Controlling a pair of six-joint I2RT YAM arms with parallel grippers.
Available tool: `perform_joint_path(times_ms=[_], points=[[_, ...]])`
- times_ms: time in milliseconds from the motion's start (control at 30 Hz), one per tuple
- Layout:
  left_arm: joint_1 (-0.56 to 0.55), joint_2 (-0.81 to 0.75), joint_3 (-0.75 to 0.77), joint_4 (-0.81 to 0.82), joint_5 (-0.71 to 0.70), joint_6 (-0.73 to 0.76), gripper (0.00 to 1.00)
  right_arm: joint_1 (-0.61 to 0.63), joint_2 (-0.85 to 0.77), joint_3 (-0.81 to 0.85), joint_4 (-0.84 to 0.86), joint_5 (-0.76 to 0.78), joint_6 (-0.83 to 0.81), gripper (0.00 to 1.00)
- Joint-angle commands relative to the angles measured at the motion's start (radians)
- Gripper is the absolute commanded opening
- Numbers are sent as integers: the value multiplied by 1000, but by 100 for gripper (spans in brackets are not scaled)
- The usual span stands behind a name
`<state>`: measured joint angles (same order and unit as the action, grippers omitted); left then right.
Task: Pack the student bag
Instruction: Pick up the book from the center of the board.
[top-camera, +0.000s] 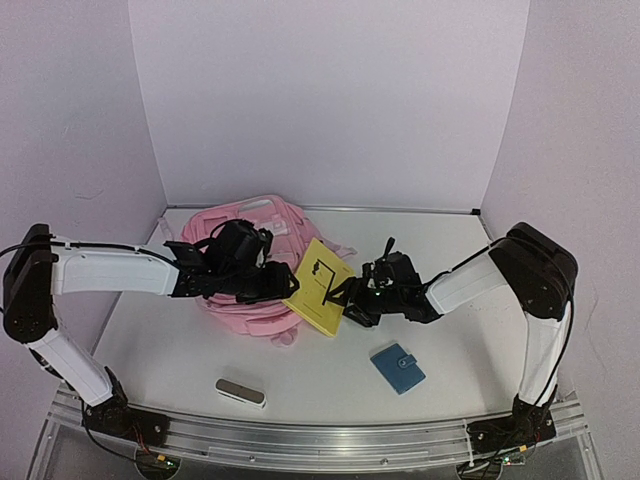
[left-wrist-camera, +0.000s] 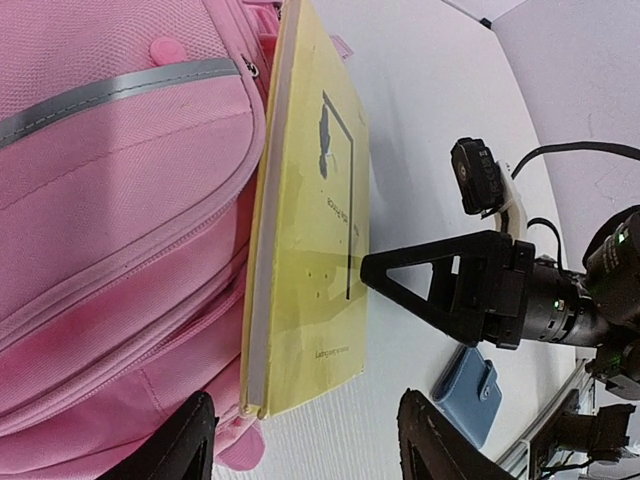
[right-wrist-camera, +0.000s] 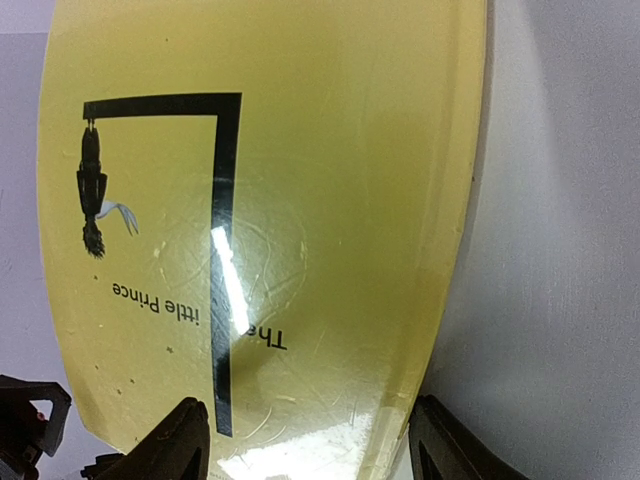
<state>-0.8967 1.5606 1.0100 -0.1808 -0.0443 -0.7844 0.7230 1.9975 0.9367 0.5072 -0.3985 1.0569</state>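
The pink student bag (top-camera: 245, 245) lies on its side at the table's middle left; its zip pockets and grey strip fill the left part of the left wrist view (left-wrist-camera: 110, 200). A yellow book (top-camera: 320, 285) leans against the bag's right side, cover facing right (left-wrist-camera: 310, 220). My left gripper (top-camera: 278, 283) hovers over the bag's near edge, open and empty (left-wrist-camera: 310, 455). My right gripper (top-camera: 345, 298) is open, its fingertips against the book's cover (right-wrist-camera: 305, 455). That cover (right-wrist-camera: 300, 200) fills the right wrist view. One right finger (left-wrist-camera: 430, 285) touches the cover.
A blue wallet (top-camera: 398, 367) lies on the table near the right arm and also shows in the left wrist view (left-wrist-camera: 470, 388). A small grey case (top-camera: 240, 391) lies near the front edge. White walls enclose the table on three sides.
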Motion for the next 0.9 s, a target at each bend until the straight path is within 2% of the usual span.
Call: perform_joint_path(times_ms=[0, 233, 667, 767, 867], points=[[4, 56, 26, 48, 85, 0, 61, 19, 39, 7, -55, -19, 14, 68], [5, 133, 60, 70, 124, -10, 56, 21, 26, 5, -55, -18, 14, 68], [6, 96, 40, 136, 138, 5, 12, 21, 2, -8, -53, 6, 9, 67], [8, 73, 42, 158, 230, 97, 2, 20, -69, -33, -53, 62, -15, 68], [11, 54, 82, 96, 313, 192, 0, 14, -170, -72, -61, 140, -43, 71]])
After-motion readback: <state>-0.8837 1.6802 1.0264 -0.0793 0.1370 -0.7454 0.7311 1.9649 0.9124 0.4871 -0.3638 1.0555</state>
